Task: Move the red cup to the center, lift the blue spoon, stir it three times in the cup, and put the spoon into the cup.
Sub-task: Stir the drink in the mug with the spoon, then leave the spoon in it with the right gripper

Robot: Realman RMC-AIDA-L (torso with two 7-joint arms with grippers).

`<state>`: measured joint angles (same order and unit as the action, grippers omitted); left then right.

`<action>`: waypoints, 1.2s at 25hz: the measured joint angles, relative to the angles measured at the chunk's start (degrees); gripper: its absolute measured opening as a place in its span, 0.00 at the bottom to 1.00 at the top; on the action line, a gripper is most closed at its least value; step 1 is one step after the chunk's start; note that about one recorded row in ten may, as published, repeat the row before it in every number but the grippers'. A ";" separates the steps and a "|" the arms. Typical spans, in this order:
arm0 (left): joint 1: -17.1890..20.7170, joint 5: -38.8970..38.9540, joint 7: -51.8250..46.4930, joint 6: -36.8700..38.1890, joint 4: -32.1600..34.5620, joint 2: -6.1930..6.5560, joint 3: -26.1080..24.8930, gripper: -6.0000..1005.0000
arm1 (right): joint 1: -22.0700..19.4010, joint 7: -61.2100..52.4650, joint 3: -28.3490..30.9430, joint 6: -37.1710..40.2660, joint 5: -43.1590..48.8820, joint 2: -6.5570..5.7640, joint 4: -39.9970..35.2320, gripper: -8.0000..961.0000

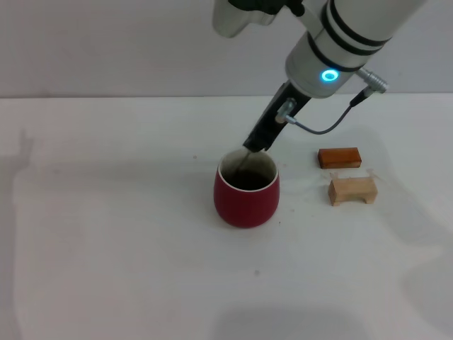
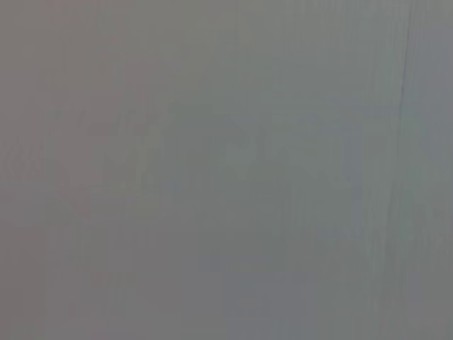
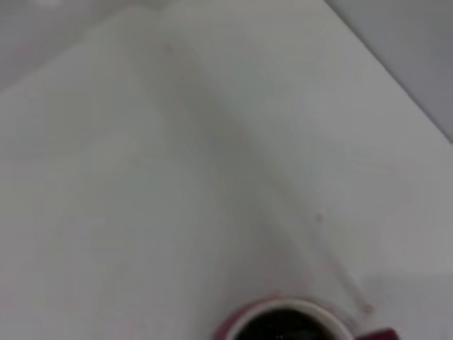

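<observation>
Rounded glossy red cup (image 1: 246, 195), whitish rim

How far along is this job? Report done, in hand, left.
Done: the red cup stands mid-table, left of the two wooden blocks. In hand: the right tool hangs over the cup's rim, with the blue spoon reaching down inside; stir count cannot be told. Left: release the spoon into the cup.
</observation>
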<state>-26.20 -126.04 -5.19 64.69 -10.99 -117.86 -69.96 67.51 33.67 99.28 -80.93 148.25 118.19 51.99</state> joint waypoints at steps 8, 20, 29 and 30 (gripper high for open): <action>-0.12 0.00 0.00 -0.08 0.33 0.00 0.00 0.86 | -0.49 -0.56 -0.04 -4.37 1.11 0.12 0.79 0.24; 0.25 0.00 0.00 -0.01 0.03 0.09 -0.35 0.86 | -0.93 -2.82 0.11 -2.88 -3.86 0.29 0.98 0.24; 0.36 -0.10 0.00 0.72 0.00 0.09 -0.62 0.86 | -1.25 -3.19 -0.34 -2.28 -4.21 0.24 -0.06 0.24; 0.36 -0.10 0.00 0.75 0.00 0.09 -0.62 0.86 | -1.24 -3.18 -0.34 -2.37 -4.23 0.24 -0.24 0.24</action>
<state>-25.84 -126.13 -5.19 65.44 -10.99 -117.77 -70.58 66.26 30.49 98.93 -83.30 144.02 118.43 51.75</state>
